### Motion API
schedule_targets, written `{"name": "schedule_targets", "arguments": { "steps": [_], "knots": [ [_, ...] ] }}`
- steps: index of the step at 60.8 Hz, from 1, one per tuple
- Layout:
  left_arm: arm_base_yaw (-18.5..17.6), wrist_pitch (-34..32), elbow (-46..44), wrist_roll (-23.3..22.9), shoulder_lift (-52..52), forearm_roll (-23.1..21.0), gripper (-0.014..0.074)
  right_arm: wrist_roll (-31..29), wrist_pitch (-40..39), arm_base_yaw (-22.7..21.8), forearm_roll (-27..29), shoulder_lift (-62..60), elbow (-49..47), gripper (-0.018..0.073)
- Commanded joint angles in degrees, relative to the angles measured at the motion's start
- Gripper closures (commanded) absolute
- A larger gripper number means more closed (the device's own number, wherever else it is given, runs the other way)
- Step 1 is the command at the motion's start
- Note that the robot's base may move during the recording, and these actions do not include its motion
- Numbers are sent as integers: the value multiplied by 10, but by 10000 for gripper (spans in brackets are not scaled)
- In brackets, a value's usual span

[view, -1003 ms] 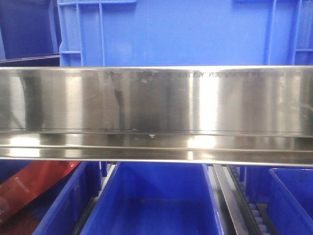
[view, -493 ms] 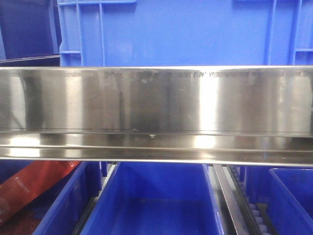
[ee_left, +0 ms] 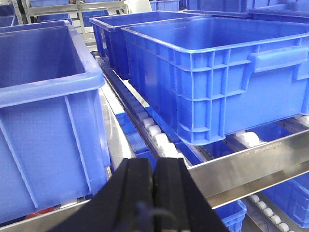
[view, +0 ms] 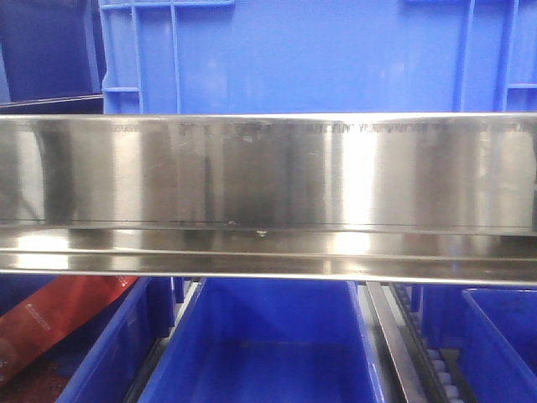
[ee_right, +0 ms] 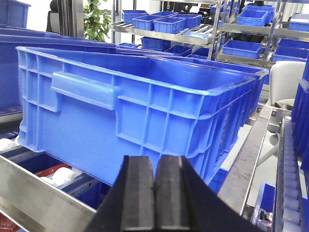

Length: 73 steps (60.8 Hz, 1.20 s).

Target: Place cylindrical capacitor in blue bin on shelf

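The cylindrical capacitor is out of view in every frame. The shelf (view: 268, 193) fills the front view as a shiny steel front edge, with a large blue bin (view: 310, 54) on the tier above it and another blue bin (view: 268, 344) on the tier below. My left gripper (ee_left: 154, 166) is shut with nothing between its black fingers, hovering before the steel rail (ee_left: 251, 166) and a big blue bin (ee_left: 217, 72). In the right wrist view my right gripper (ee_right: 154, 164) is shut and empty in front of a ribbed blue bin (ee_right: 140, 106).
White rollers (ee_left: 154, 133) run between bins on the shelf track. A red flat item (view: 59, 319) lies in the lower left bin. Another blue bin (ee_left: 43, 111) stands at the left. More racks with small blue bins (ee_right: 164, 21) and a plant (ee_right: 96, 21) stand far behind.
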Motion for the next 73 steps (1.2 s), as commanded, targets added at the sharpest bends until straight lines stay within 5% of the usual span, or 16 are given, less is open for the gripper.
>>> {"name": "schedule_targets", "arguments": {
  "steps": [1,14,30,42,62,73],
  "knots": [
    [-2,-12,0,-5,-3,3,708,-1,-14,-1,-7,-1,1,669],
    [33,-51,25,-5,-14,-19,708,-1,-14,-1,-7,-1,1,669],
    [174,-240,190,-1,-65,-72,708,-1,-14,-1,-7,-1,1,669],
    [242,-392,334,0,-78,-118,708,-1,-14,-1,-7,-1,1,669],
    [286,-557,464,0,-78,-132,708,-1,-14,-1,-7,-1,1,669],
    [307,-512,464,0,-96,-132,708,-1,-14,-1,-7,-1,1,669]
  ]
}}
